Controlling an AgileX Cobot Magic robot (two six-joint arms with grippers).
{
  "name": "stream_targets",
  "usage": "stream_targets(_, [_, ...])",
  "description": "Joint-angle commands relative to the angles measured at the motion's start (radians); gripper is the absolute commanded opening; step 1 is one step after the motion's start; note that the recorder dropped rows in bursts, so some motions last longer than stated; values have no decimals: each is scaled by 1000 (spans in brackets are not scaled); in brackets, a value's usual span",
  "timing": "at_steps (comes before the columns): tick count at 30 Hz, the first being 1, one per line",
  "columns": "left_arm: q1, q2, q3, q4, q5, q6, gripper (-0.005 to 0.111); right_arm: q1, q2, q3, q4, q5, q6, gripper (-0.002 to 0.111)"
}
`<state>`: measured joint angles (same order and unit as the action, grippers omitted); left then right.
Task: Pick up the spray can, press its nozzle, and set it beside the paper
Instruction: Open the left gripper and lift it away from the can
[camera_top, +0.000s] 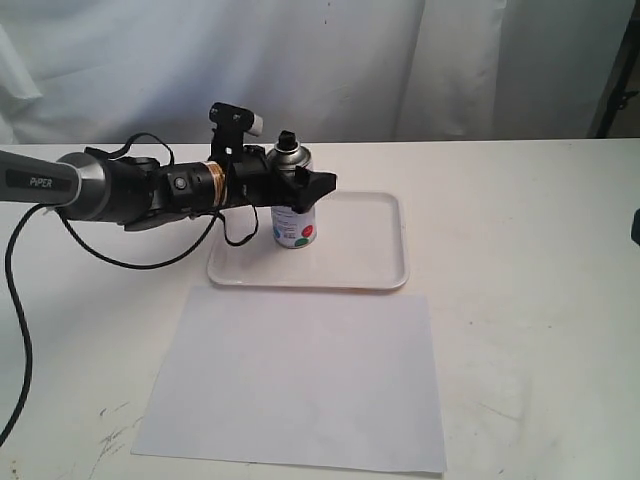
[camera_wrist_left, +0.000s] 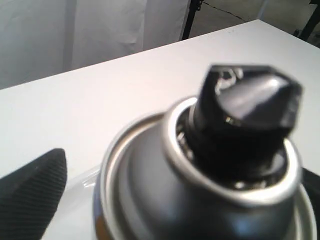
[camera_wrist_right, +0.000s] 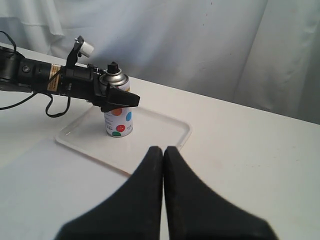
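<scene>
The spray can (camera_top: 294, 228), white with coloured dots, stands upright on the white tray (camera_top: 370, 250). Its black nozzle (camera_top: 286, 138) points up above the silver shoulder. My left gripper (camera_top: 303, 186) reaches in from the left and is open, one finger on either side of the can's upper body. In the left wrist view the silver dome (camera_wrist_left: 140, 190) and nozzle (camera_wrist_left: 245, 110) fill the picture, and a strip of tray shows between one finger (camera_wrist_left: 35, 195) and the can. The paper (camera_top: 300, 380) lies flat in front of the tray. My right gripper (camera_wrist_right: 163, 150) hangs shut and empty, well away from the can (camera_wrist_right: 118, 122).
The tray's raised rim (camera_wrist_right: 182, 135) borders the can's spot. The left arm's black cable (camera_top: 20, 300) loops over the table at the far left. A white curtain hangs behind the table. Scuff marks (camera_top: 110, 425) lie by the paper's front-left corner.
</scene>
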<state>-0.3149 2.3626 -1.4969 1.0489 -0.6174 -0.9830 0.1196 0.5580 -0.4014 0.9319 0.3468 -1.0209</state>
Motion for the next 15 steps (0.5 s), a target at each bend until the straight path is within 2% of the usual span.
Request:
stream_targets(1, [-3,-13,-9,50,9,-34,95,-4,-5,4,-6,5,1,0])
stream_targets(11, [43,-179,-9,100,-17,-69,94,-4,-5,4,-6,5,1,0])
stream_targets(13, [58,-222,-9,146,-13,-125,92,-4,-5,4,-6,5,1,0])
stream_targets(15, [68,-263,-9,208,-15,-186,84,-4,-5,4,-6,5,1,0])
